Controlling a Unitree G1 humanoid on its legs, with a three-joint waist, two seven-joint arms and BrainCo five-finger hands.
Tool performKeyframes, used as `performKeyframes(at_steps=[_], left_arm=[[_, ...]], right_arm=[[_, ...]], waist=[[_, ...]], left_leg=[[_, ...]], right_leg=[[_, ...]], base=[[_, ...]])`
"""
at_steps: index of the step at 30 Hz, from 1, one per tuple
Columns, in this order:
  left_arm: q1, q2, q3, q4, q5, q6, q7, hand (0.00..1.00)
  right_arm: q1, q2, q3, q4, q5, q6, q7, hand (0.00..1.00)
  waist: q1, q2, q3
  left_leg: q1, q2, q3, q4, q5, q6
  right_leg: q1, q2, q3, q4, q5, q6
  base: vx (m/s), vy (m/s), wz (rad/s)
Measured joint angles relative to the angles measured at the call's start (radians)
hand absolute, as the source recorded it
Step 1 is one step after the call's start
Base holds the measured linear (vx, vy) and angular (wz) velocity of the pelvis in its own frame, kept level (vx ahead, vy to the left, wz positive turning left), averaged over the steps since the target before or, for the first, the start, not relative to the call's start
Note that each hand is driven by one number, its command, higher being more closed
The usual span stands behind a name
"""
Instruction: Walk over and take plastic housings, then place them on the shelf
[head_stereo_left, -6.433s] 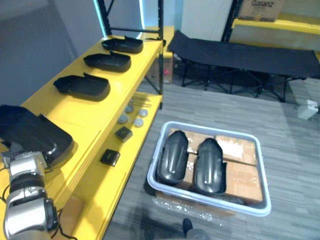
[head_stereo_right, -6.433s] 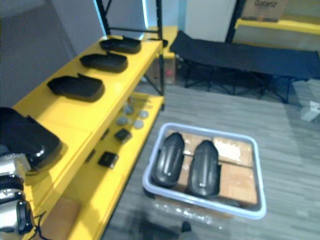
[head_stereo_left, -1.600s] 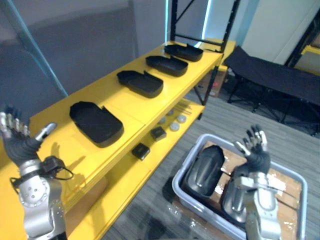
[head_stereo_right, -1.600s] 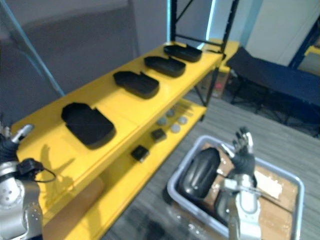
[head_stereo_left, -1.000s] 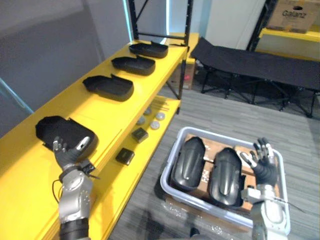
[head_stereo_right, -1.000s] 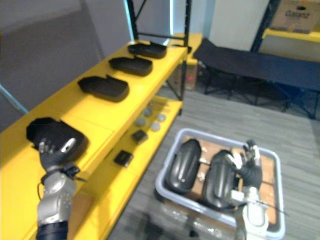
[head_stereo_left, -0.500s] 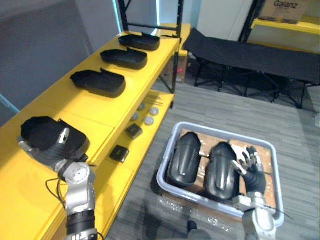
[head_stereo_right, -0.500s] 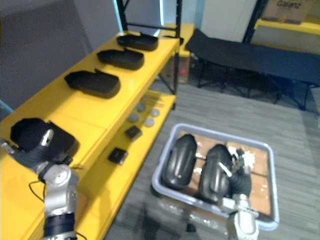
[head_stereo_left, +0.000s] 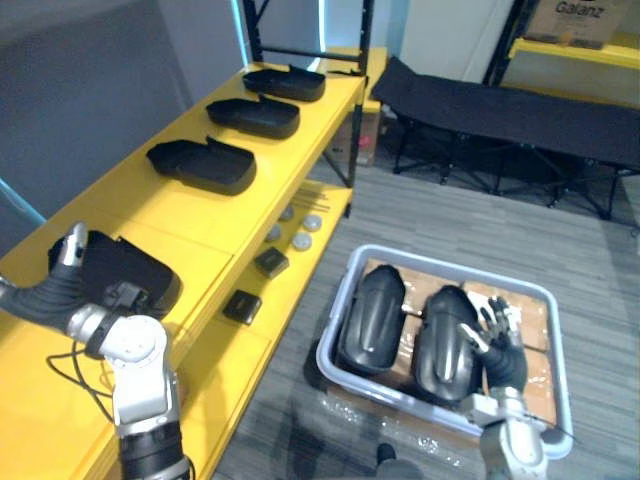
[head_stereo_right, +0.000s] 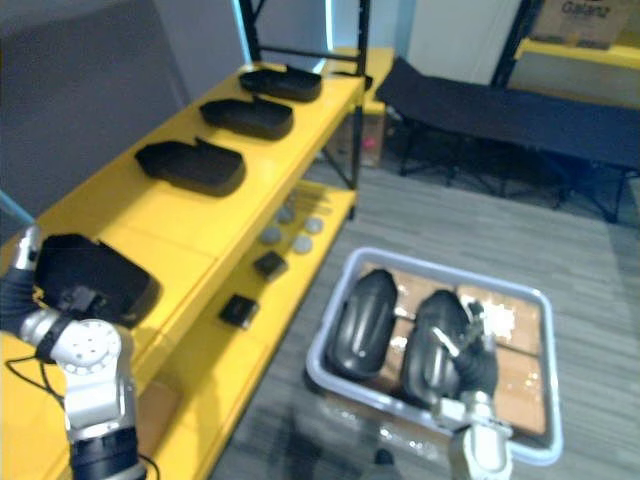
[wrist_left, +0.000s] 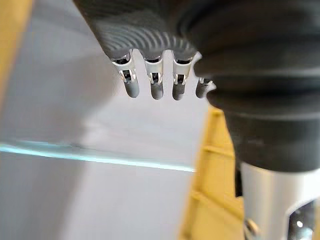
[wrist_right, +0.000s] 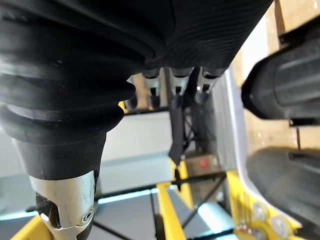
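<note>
Four housings (head_stereo_left: 202, 166) lay on the shelf (head_stereo_left: 195, 218) past the straight-fingered left hand (head_stereo_left: 45, 291); two in the bin (head_stereo_left: 452, 261) beside the spread-fingered right hand (head_stereo_left: 498, 347).

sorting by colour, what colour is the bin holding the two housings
Pale grey bin, best in the left eye view.

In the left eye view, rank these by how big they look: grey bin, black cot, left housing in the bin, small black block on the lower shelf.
1. grey bin
2. black cot, though it stands farther off and runs past the edge, so unsure
3. left housing
4. black block
</note>
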Motion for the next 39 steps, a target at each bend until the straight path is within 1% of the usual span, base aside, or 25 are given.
performKeyframes(at_steps=[1, 2, 3, 4, 5, 7, 8, 10, 12, 13, 19, 21, 23, 24, 26, 27, 28, 31, 32, 34, 35, 37, 38, 39], left_arm=[[0.0, 0.001, -0.001, -0.004, 0.002, 0.0, -0.005, 0.0], [0.0, 0.027, -0.017, -0.055, 0.006, -0.006, -0.08, 0.0], [0.001, 0.055, -0.03, -0.083, 0.007, -0.011, -0.138, 0.0], [0.002, 0.069, -0.039, -0.095, 0.007, -0.016, -0.17, 0.0], [0.014, 0.101, -0.052, -0.121, 0.007, -0.029, -0.251, 0.0], [0.022, 0.13, -0.059, -0.133, 0.004, -0.037, -0.312, 0.0], [0.026, 0.148, -0.063, -0.135, -0.008, -0.041, -0.364, 0.0], [0.046, 0.159, -0.073, -0.136, -0.009, -0.041, -0.418, 0.0], [0.075, 0.159, -0.078, -0.136, -0.024, -0.044, -0.451, 0.0], [0.213, 0.155, -0.079, -0.183, -0.048, -0.119, -0.623, 0.0], [0.226, 0.147, -0.078, -0.182, -0.048, -0.119, -0.626, 0.0], [0.255, 0.134, -0.077, -0.181, -0.046, -0.12, -0.642, 0.0], [0.303, 0.118, -0.07, -0.177, -0.044, -0.12, -0.657, 0.0], [0.33, 0.1, -0.065, -0.17, -0.043, -0.12, -0.666, 0.0], [0.363, 0.078, -0.044, -0.158, -0.039, -0.121, -0.699, 0.0], [0.389, 0.066, -0.025, -0.155, -0.039, -0.12, -0.743, 0.0], [0.409, 0.068, -0.025, -0.149, -0.036, -0.119, -0.805, 0.0], [0.457, 0.071, -0.026, -0.144, -0.037, -0.105, -0.965, 0.0], [0.458, 0.072, -0.026, -0.138, -0.039, -0.102, -0.991, 0.0], [0.457, 0.093, -0.027, -0.129, -0.074, -0.074, -1.08, 0.0], [0.456, 0.112, -0.028, -0.128, -0.096, -0.068, -1.108, 1.0], [0.455, 0.14, -0.028, -0.128, -0.139, -0.055, -1.158, 1.0], [0.453, 0.15, -0.028, -0.128, -0.168, -0.039, -1.186, 1.0], [0.45, 0.151, -0.028, -0.127, -0.169, -0.033, -1.199, 1.0]], right_arm=[[0.0, 0.0, 0.001, 0.0, -0.001, 0.0, 0.0, 0.0], [-0.002, -0.001, 0.015, 0.0, -0.014, 0.0, -0.008, 0.0], [-0.004, -0.001, 0.02, 0.0, -0.015, 0.0, -0.016, 0.0], [-0.005, -0.002, 0.02, 0.0, -0.015, 0.0, -0.018, 0.0], [-0.013, -0.007, 0.019, 0.0, -0.015, 0.001, -0.019, 0.0], [-0.025, -0.013, 0.018, 0.0, -0.015, 0.001, -0.02, 0.0], [-0.03, -0.017, 0.019, 0.0, -0.014, 0.0, -0.019, 0.0], [-0.035, -0.022, 0.018, 0.0, -0.014, 0.0, -0.019, 0.0], [-0.045, -0.024, 0.019, 0.0, -0.014, -0.006, -0.019, 0.0], [-0.068, -0.026, 0.017, -0.038, 0.009, -0.039, -0.019, 0.0], [-0.068, -0.027, 0.008, -0.041, 0.009, -0.039, -0.019, 0.0], [-0.069, -0.028, -0.018, -0.046, 0.009, -0.039, -0.02, 0.0], [-0.075, -0.032, -0.044, -0.049, 0.009, -0.039, -0.022, 0.0], [-0.081, -0.034, -0.061, -0.055, 0.009, -0.039, -0.025, 0.0], [-0.096, -0.041, -0.08, -0.082, 0.025, -0.039, -0.026, 0.0], [-0.111, -0.048, -0.087, -0.093, 0.025, -0.039, -0.027, 0.0], [-0.118, -0.05, -0.102, -0.107, 0.025, -0.039, -0.029, 0.0], [-0.146, -0.058, -0.109, -0.111, 0.024, -0.038, -0.037, 0.0], [-0.15, -0.059, -0.109, -0.111, 0.024, -0.037, -0.038, 0.0], [-0.152, -0.068, -0.109, -0.111, 0.025, -0.031, -0.036, 0.0], [-0.153, -0.073, -0.11, -0.111, 0.025, -0.031, -0.035, 0.0], [-0.151, -0.081, -0.112, -0.111, 0.025, -0.03, -0.033, 0.0], [-0.15, -0.081, -0.116, -0.111, 0.025, -0.03, -0.028, 0.0], [-0.148, -0.082, -0.117, -0.111, 0.025, -0.03, -0.025, 0.0]], waist=[[0.0, 0.0, 0.0], [0.004, 0.001, 0.0], [0.007, 0.002, -0.001], [0.008, 0.003, -0.002], [0.01, 0.007, -0.005], [0.01, 0.012, -0.009], [0.013, 0.016, -0.013], [0.019, 0.023, -0.021], [0.021, 0.025, -0.026], [0.028, 0.0, -0.071], [0.029, 0.0, -0.071], [0.027, -0.001, -0.07], [0.038, 0.0, -0.069], [0.049, 0.002, -0.065], [0.06, 0.012, -0.044], [0.064, 0.022, -0.037], [0.076, 0.032, -0.025], [0.086, 0.047, -0.011], [0.086, 0.048, -0.009], [0.088, 0.049, -0.005], [0.088, 0.048, 0.0], [0.089, 0.044, 0.01], [0.088, 0.042, 0.011], [0.089, 0.041, 0.011]], left_leg=[[0.0, 0.0, 0.0, 0.0, 0.0, 0.0], [0.0, -0.001, 0.0, 0.0, 0.0, 0.0], [-0.001, -0.001, 0.0, 0.0, 0.0, 0.0], [-0.001, -0.001, 0.0, 0.0, 0.0, 0.0], [-0.001, -0.001, 0.0, 0.0, 0.0, 0.0], [-0.001, -0.001, 0.0, 0.0, 0.0, 0.0], [-0.001, -0.001, 0.0, 0.0, 0.0, 0.0], [-0.002, 0.0, 0.0, 0.0, 0.0, 0.0], [-0.002, 0.0, 0.0, 0.0, 0.0, 0.0], [-0.002, 0.001, -0.003, 0.001, 0.0, 0.0], [-0.009, 0.001, -0.012, 0.003, 0.0, 0.001], [-0.024, -0.001, -0.029, 0.015, 0.0, 0.001], [-0.034, -0.003, -0.035, 0.02, 0.0, 0.001], [-0.036, -0.003, -0.038, 0.026, 0.0, 0.001], [-0.043, -0.002, -0.041, 0.041, -0.005, 0.003], [-0.057, -0.002, -0.046, 0.054, -0.01, 0.005], [-0.057, -0.002, -0.045, 0.054, -0.01, 0.005], [-0.059, -0.001, -0.035, 0.053, -0.011, 0.004], [-0.059, -0.001, -0.034, 0.053, -0.011, 0.004], [-0.059, 0.001, -0.031, 0.055, -0.016, 0.002], [-0.059, 0.001, -0.03, 0.058, -0.018, 0.003], [-0.064, 0.001, -0.028, 0.07, -0.026, 0.005], [-0.067, 0.0, -0.029, 0.073, -0.028, 0.006], [-0.07, 0.0, -0.029, 0.075, -0.03, 0.008]], right_leg=[[0.0, 0.0, 0.0, 0.0, 0.0, 0.0], [0.0, 0.0, -0.002, 0.0, 0.0, 0.0], [0.0, 0.0, -0.002, 0.0, 0.0, 0.0], [0.0, 0.0, -0.003, 0.0, 0.0, 0.0], [-0.001, -0.001, -0.003, 0.0, 0.0, 0.0], [-0.001, -0.001, -0.003, 0.0, 0.0, 0.0], [-0.001, -0.001, -0.004, 0.0, 0.0, 0.0], [-0.001, -0.001, -0.004, -0.001, 0.0, 0.0], [-0.001, -0.001, -0.004, -0.002, 0.0, 0.0], [0.001, -0.003, -0.007, -0.002, 0.0, 0.0], [0.0, -0.004, -0.013, -0.003, 0.0, 0.0], [-0.001, -0.007, -0.03, -0.004, 0.0, 0.0], [-0.003, -0.006, -0.033, -0.009, 0.0, 0.0], [-0.003, -0.006, -0.034, -0.015, 0.001, 0.002], [-0.002, -0.006, -0.034, -0.017, 0.002, 0.002], [-0.008, -0.007, -0.034, -0.019, 0.004, 0.003], [-0.012, -0.007, -0.032, -0.02, 0.005, 0.003], [-0.017, -0.004, -0.025, -0.033, 0.011, 0.004], [-0.017, -0.004, -0.024, -0.033, 0.011, 0.004], [-0.019, -0.002, -0.02, -0.032, 0.011, 0.004], [-0.019, -0.002, -0.019, -0.032, 0.012, 0.004], [-0.019, -0.003, -0.012, -0.032, 0.012, 0.004], [-0.021, -0.004, -0.01, -0.032, 0.013, 0.005], [-0.021, -0.004, -0.01, -0.032, 0.013, 0.005]], base=[[0.0, 0.0, 0.0], [0.0, 0.0, 0.0], [0.0, 0.0, 0.0], [0.0, 0.0, 0.0], [0.0, 0.0, 0.0], [0.0, 0.0, 0.0], [0.0, 0.0, 0.0], [0.0, 0.0, 0.0], [0.0, 0.0, 0.0], [0.0, 0.0, 0.0], [0.0, -0.001, 0.04], [0.0, -0.01, 0.21], [0.0, -0.011, 0.1], [0.0, -0.018, 0.04], [-0.03, -0.014, 0.03], [-0.05, -0.005, 0.01], [-0.04, -0.002, -0.04], [0.0, -0.004, -0.09], [0.02, -0.008, -0.08], [0.04, -0.005, -0.06], [0.04, 0.002, -0.06], [0.03, 0.011, -0.06], [0.04, 0.014, -0.03], [0.04, 0.014, 0.0]])
